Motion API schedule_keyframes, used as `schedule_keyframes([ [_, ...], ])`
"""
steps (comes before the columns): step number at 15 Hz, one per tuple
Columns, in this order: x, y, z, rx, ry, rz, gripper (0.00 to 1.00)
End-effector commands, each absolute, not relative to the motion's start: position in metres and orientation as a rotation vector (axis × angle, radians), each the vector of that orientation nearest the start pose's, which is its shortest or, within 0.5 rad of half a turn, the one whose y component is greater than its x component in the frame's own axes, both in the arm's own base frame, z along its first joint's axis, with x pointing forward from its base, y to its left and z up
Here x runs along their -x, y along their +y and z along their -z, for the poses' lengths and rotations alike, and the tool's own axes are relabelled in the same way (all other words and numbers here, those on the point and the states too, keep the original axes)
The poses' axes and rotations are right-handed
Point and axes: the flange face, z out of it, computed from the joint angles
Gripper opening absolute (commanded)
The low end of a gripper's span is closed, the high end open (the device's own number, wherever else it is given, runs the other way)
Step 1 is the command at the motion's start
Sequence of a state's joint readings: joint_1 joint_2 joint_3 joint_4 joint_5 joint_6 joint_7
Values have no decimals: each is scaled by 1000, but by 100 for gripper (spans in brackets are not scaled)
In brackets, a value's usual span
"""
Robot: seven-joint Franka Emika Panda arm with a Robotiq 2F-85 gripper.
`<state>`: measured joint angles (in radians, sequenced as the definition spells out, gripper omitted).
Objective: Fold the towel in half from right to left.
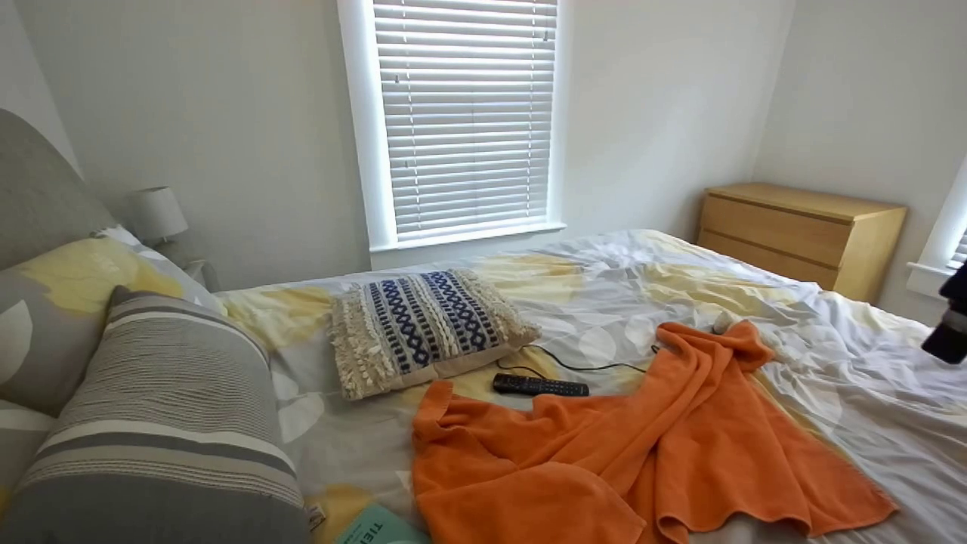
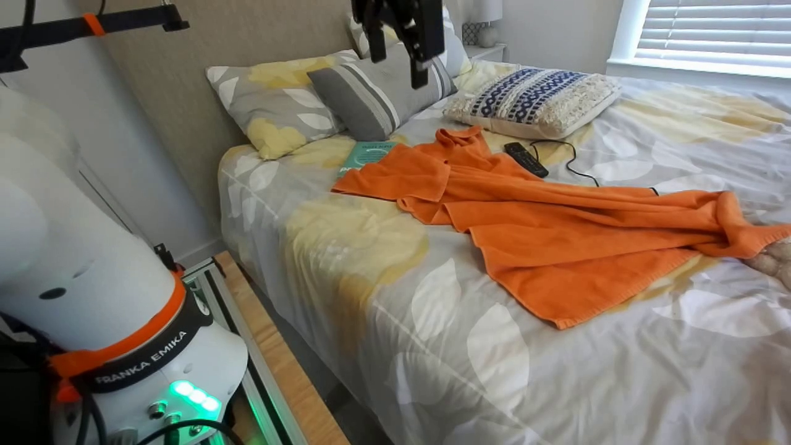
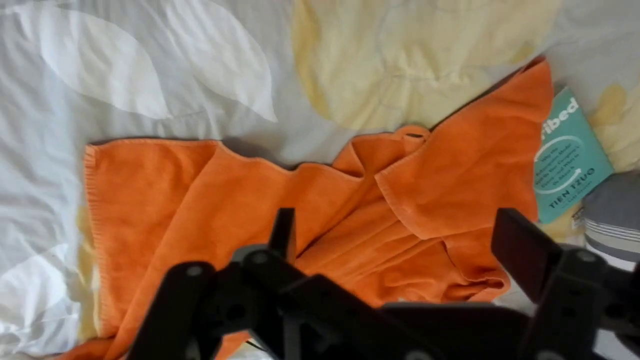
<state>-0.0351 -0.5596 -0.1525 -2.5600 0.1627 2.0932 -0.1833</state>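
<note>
The orange towel (image 1: 725,446) (image 2: 556,228) lies rumpled on the bed in both exterior views, with long creases running through it. In the wrist view the towel (image 3: 150,215) has one corner flap turned over at its right part, and its lower portion is hidden behind the gripper. My gripper (image 3: 395,217) is spread open, its fingers wide apart with only the view of the cloth below between them. In an exterior view the gripper (image 2: 398,68) hangs in the air above the bed, apart from the towel. A dark piece of gripper or arm shows at an exterior view's right edge.
A teal book (image 3: 570,155) touches the towel's edge. Beside the cloth lie a black remote (image 1: 540,385) with a cable and a blue-and-white patterned pillow (image 2: 537,99). A grey striped pillow (image 1: 174,408) leans near the headboard. Something fluffy and beige (image 2: 772,259) meets the towel's far end.
</note>
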Motion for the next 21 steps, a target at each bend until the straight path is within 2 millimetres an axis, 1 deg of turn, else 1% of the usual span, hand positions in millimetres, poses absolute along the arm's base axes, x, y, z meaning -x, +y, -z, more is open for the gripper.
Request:
schedule_keyframes([
  [1,-362,-126,-410,3005,46,199,100],
  [2,-361,-144,-400,3020,61,214,100],
  [3,-364,-121,-421,2985,79,211,100],
  [4,-361,-135,-411,2996,85,219,100],
  [5,-360,-143,-405,2999,88,215,100],
  [6,-360,-145,-402,3001,87,209,100],
  [14,-361,-143,-402,3004,78,208,100],
  [15,-370,-147,-396,3003,94,207,100],
  [17,-386,-164,-378,3010,127,179,100],
  [19,-401,-191,-352,3020,175,159,100],
  [20,-403,-202,-340,3006,198,130,100],
  [21,-408,-214,-328,3020,214,139,100],
])
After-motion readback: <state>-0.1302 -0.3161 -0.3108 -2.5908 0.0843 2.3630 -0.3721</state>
